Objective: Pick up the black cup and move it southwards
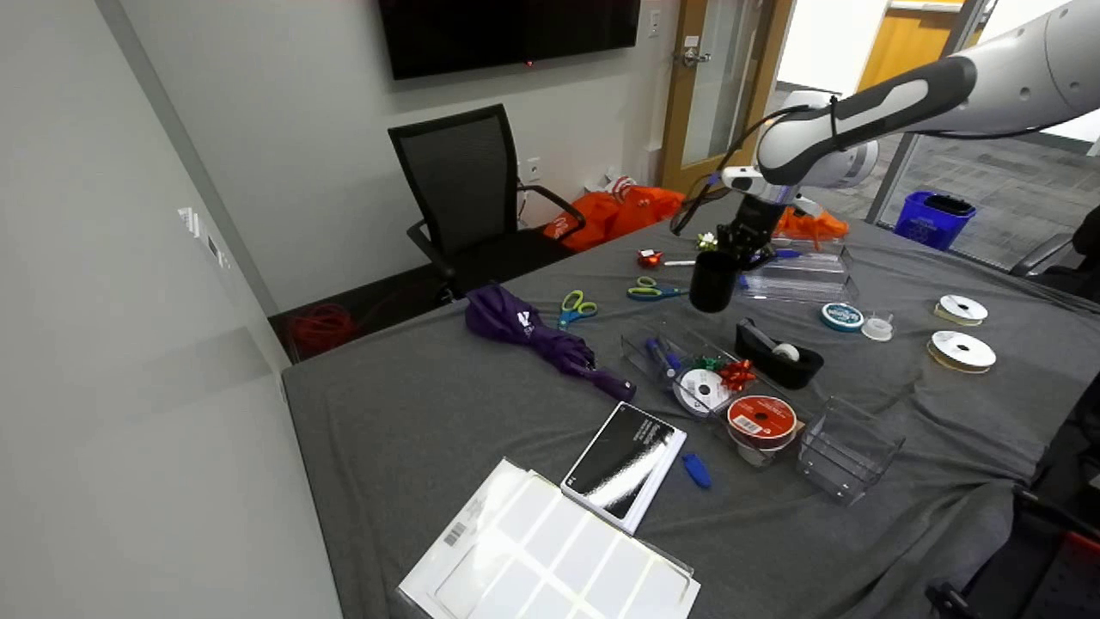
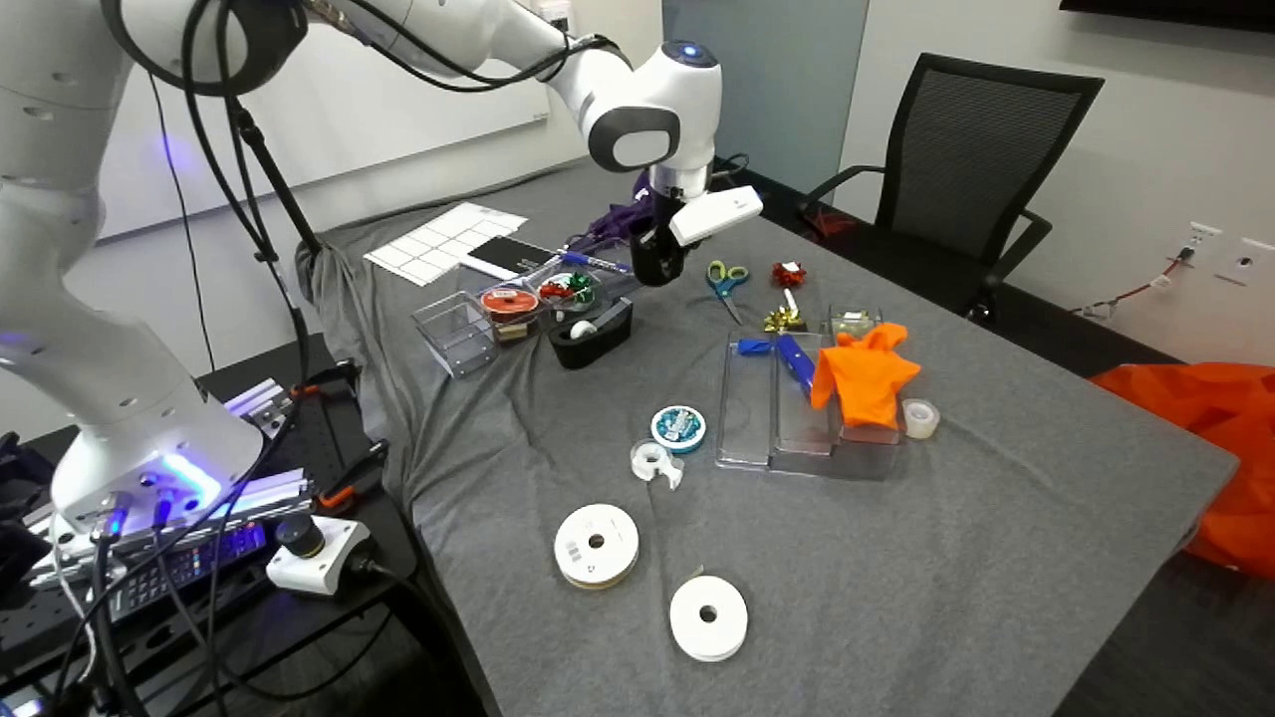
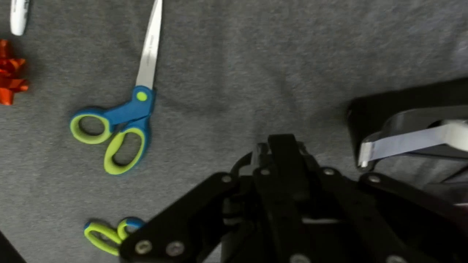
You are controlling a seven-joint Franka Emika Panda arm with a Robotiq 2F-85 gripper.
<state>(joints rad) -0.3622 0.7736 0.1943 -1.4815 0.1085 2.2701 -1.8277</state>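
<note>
The black cup hangs from my gripper over the table, slightly tilted, in an exterior view. The cup also shows in an exterior view, partly covered by the gripper. It appears to be held above the cloth, between the scissors and the tape dispenser. In the wrist view my gripper's fingers are close together at the cup's wall. Most of the cup is dark and hidden behind the fingers there.
Green-blue scissors and a black tape dispenser lie on either side below. A clear organizer with ribbon and bows, a purple umbrella, a clear tray and white ribbon rolls are also on the table.
</note>
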